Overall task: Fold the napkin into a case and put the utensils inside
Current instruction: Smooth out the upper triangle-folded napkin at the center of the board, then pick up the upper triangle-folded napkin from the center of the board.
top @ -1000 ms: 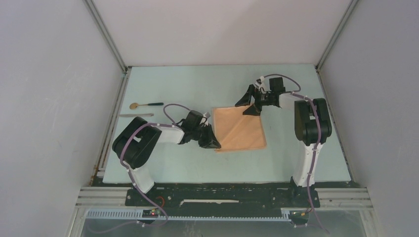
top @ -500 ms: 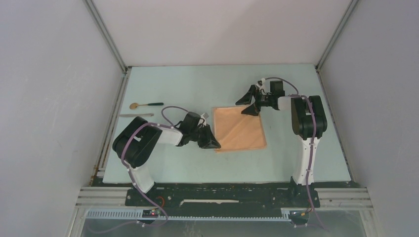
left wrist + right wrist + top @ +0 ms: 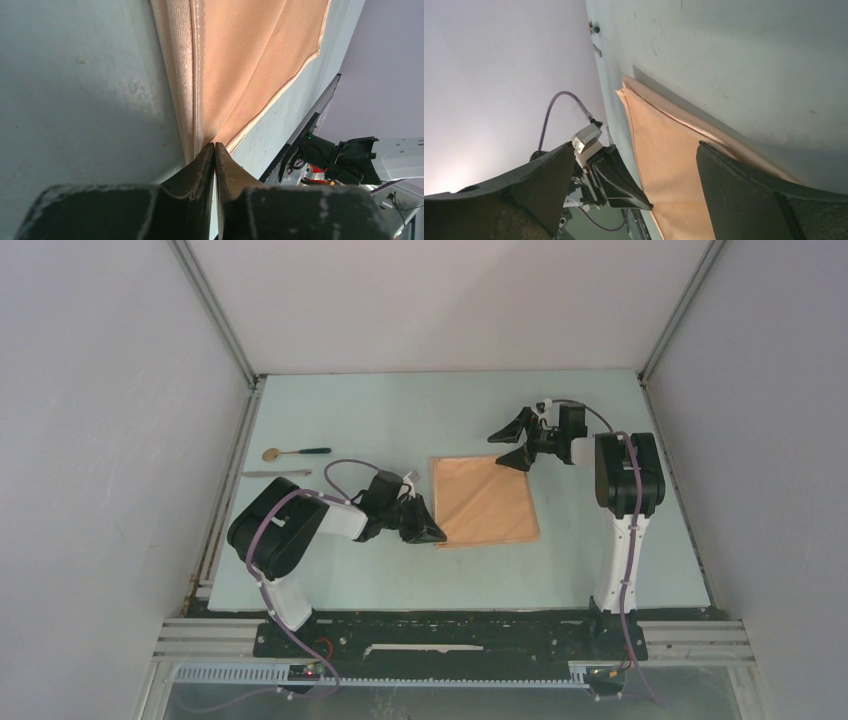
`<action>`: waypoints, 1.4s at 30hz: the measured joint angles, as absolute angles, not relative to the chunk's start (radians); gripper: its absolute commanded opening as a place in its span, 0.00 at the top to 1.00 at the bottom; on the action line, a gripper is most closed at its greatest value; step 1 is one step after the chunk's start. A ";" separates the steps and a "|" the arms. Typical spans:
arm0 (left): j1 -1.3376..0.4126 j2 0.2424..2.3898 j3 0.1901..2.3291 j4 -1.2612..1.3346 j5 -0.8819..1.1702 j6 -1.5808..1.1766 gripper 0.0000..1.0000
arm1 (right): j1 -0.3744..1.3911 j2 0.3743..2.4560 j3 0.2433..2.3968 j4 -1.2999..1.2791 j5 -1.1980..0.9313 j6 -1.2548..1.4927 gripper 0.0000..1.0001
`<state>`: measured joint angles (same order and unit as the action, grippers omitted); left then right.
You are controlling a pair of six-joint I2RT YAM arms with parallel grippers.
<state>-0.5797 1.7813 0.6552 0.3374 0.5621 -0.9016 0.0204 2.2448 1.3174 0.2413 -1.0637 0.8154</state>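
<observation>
the napkin (image 3: 485,502) lies flat in the middle of the table (image 3: 400,420), folded into a shape that is almost square. the left gripper (image 3: 432,533) is low at the napkin's near left corner. in the left wrist view its two fingers (image 3: 202,165) are pressed together right on that corner, and the creases in the cloth run in to the tips, so it looks like it is pinching the napkin. from this gripper, all the rest of the cloth spreads away to the right and toward the back.

the right gripper (image 3: 494,451) hangs by the far right corner, the corner across from the pinched one. its fingers are wide apart and hold nothing.

i think the left arm lets go next and leaves its corner where it is. it would then move to the napkin's far left corner.

the spoon (image 3: 295,452) and the thin silvery piece (image 3: 275,473) lie well apart from the napkin, by the left edge, both pointing sideways. the left arm is nearer to them.
</observation>
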 measured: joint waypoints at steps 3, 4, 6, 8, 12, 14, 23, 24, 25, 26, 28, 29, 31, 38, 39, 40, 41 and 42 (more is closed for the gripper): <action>-0.579 1.781 0.654 0.339 0.562 -0.902 0.85 | 0.004 2.255 1.317 0.281 -1.064 0.875 0.00; -0.579 1.781 0.654 0.339 0.562 -0.902 0.85 | -0.004 2.259 1.317 0.297 -1.065 0.894 0.00; -0.579 1.781 0.654 0.339 0.562 -0.902 0.85 | -0.025 2.268 1.318 0.340 -1.068 0.935 0.00; -0.579 1.781 0.654 0.339 0.562 -0.902 0.82 | -0.053 2.289 1.339 0.369 -1.079 0.972 0.00; -0.580 1.766 0.654 0.326 0.566 -0.912 0.63 | -0.109 2.334 1.445 0.375 -1.092 1.008 0.00; -0.580 1.731 0.655 0.286 0.562 -0.912 0.51 | -0.126 2.320 1.485 0.327 -1.092 0.986 0.00; -0.563 1.468 0.843 -0.006 0.557 -0.852 0.27 | 0.032 1.775 1.385 -0.360 -0.594 0.574 0.00; -0.552 1.451 0.877 -0.036 0.556 -0.836 0.23 | 0.112 1.682 1.337 -0.408 -0.521 0.542 0.00; -0.537 1.443 0.912 -0.066 0.553 -0.823 0.14 | 0.174 1.626 1.308 -0.437 -0.482 0.525 0.00; -0.517 1.442 0.950 -0.098 0.548 -0.806 0.11 | 0.244 1.578 1.279 -0.458 -0.443 0.514 0.00; -0.479 1.469 1.031 -0.168 0.518 -0.763 0.11 | 0.413 1.504 1.215 -0.507 -0.353 0.498 0.00; -0.462 1.500 1.084 -0.208 0.484 -0.736 0.14 | 0.490 1.489 1.190 -0.530 -0.313 0.495 0.00; -0.440 1.576 1.182 -0.277 0.421 -0.693 0.21 | 0.587 1.478 1.147 -0.572 -0.240 0.496 0.01; -0.414 1.887 1.417 -0.414 0.344 -0.645 0.40 | 0.622 1.319 0.978 -0.649 -0.069 0.519 0.08; -0.414 1.924 1.438 -0.429 0.339 -0.645 0.43 | 0.624 1.279 0.958 -0.644 -0.062 0.521 0.09; -0.415 1.949 1.452 -0.437 0.337 -0.646 0.46 | 0.627 1.250 0.942 -0.635 -0.060 0.522 0.11; -0.415 1.978 1.467 -0.444 0.330 -0.646 0.47 | 0.634 1.219 0.923 -0.622 -0.057 0.524 0.12; -0.415 2.003 1.476 -0.447 0.323 -0.649 0.46 | 0.642 1.198 0.908 -0.606 -0.056 0.525 0.13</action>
